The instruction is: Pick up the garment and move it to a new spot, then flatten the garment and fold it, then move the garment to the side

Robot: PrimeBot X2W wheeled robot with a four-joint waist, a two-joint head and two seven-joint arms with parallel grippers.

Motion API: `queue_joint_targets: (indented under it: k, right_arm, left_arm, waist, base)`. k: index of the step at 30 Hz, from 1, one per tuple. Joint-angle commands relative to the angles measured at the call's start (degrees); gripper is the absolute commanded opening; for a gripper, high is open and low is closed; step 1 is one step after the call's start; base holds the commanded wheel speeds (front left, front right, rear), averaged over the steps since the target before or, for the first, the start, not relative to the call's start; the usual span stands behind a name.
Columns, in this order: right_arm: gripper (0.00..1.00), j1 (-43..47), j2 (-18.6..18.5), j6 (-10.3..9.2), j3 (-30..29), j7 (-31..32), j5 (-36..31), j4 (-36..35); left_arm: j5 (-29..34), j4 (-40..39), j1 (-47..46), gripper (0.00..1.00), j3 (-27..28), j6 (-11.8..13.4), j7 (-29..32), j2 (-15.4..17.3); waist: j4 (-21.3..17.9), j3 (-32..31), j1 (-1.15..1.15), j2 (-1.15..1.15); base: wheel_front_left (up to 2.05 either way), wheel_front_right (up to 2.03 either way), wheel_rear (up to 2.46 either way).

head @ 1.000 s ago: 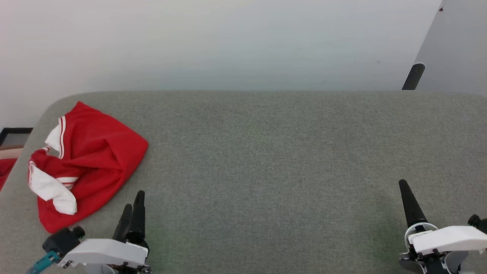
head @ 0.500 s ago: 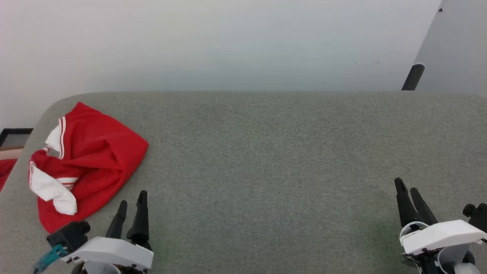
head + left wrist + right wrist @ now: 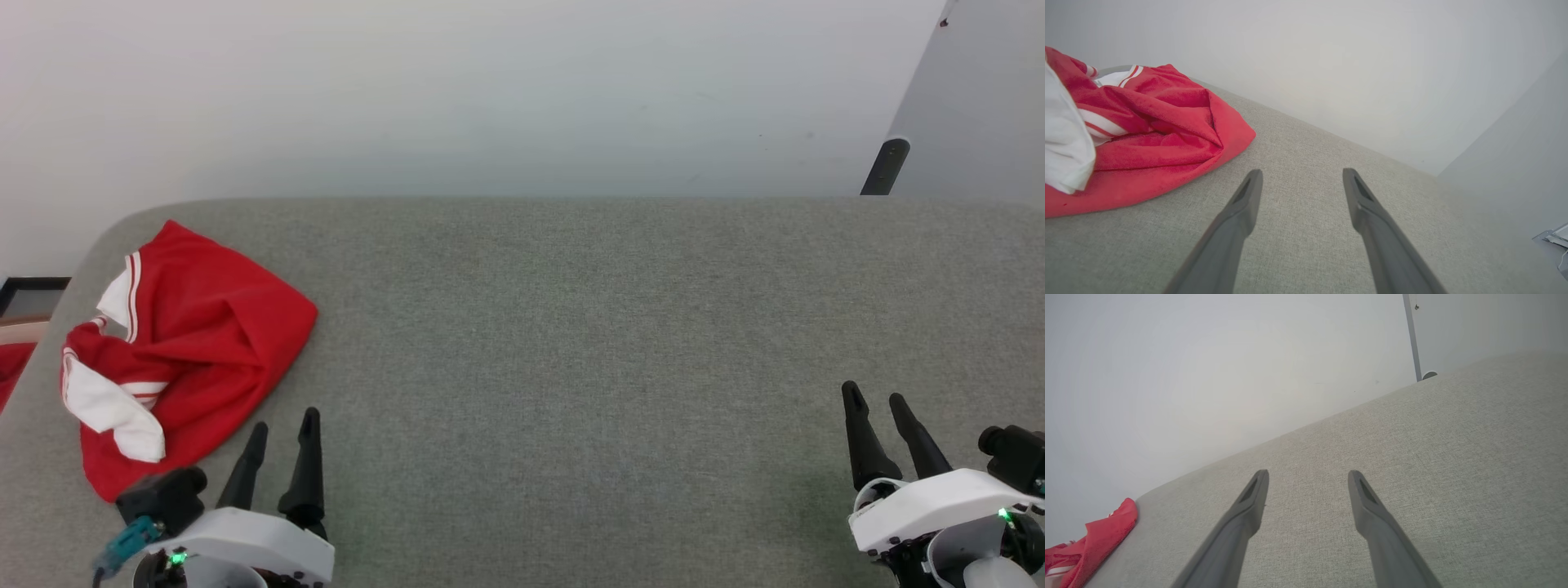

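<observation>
- The garment [image 3: 188,343] lies crumpled on the grey worktop [image 3: 571,367] at about 9 o'clock in the head view, near the rounded corner, with its white cuffs and striped trim showing.
- The left gripper [image 3: 284,420] sits at 7 o'clock, fingers spread apart and holding nothing. The garment's edge lies just beside it, toward its 10 o'clock.
- The right gripper [image 3: 873,392] sits at 4 o'clock, fingers likewise apart and empty, well apart from the garment.
</observation>
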Motion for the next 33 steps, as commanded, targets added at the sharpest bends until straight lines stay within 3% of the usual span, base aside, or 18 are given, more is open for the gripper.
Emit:
queue_joint_targets:
  k: [1, 33]
  right_arm:
    - [1.00, -1.5, -0.2, 0.04, -0.2, -0.6, -2.2, -0.4]
    - [1.00, -1.9, 1.7, 0.04, -4.3, -4.3, -24.6, -2.0]
  left_arm:
    - [2.0, -0.3, -1.2, 1.00, -0.3, -0.1, -0.6, 0.5]
    - [17.3, 0.2, -1.7, 1.00, -1.4, -0.3, -4.7, 2.0]
  waist:
    - [0.0, 0.0, 0.00, 0.00]
    - [0.2, 1.2, 0.00, 0.00]
  base:
    - [0.00, 0.00, 0.00]
    - [0.00, 0.00, 0.00]
